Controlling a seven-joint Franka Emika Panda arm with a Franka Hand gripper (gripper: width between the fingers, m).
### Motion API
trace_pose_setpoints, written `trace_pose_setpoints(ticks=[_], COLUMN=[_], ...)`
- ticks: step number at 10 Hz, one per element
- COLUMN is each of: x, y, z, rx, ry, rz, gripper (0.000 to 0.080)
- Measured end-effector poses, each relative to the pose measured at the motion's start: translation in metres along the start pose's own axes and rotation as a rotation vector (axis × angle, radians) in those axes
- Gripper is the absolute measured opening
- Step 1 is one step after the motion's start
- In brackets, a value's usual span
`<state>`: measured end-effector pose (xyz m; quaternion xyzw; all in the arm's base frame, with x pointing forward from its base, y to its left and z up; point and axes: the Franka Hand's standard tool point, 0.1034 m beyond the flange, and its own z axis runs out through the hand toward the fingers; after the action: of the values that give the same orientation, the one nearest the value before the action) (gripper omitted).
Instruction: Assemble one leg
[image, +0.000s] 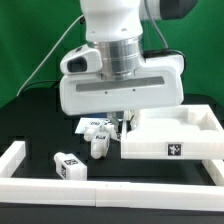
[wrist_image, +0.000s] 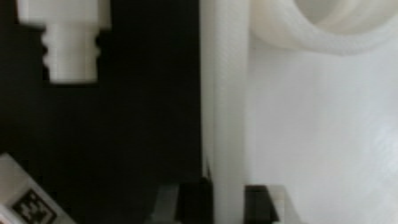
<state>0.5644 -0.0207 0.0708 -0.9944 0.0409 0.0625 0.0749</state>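
Three small white legs lie on the black table: one (image: 70, 165) near the front rail, one (image: 100, 146) in front of the gripper, one (image: 97, 126) behind it. In the wrist view one leg (wrist_image: 71, 45) lies beside the large white panel (wrist_image: 311, 120), its stepped end showing. My gripper (image: 124, 130) is down at the middle of the panel's wall, on the side toward the exterior view's left. In the wrist view the gripper (wrist_image: 222, 205) has its two dark fingers close together, one on each side of the panel's edge wall. It holds no leg.
Long white border rails run along the exterior view's left (image: 15, 155) and the front (image: 120, 187). A flat white tagged piece (image: 84, 124) lies behind the legs. A tagged white corner (wrist_image: 25, 200) shows at the wrist view's edge. Cables hang behind the arm.
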Motion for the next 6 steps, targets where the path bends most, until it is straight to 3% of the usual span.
trace_pose_setpoints(ticks=[4,6], x=[-0.004,0.005], y=[-0.001,0.011], z=[0.003,0.010], rx=[-0.001,-0.023], ry=[-0.009,-0.011], rz=[-0.003,-0.015], gripper=[0.0051,0.0051])
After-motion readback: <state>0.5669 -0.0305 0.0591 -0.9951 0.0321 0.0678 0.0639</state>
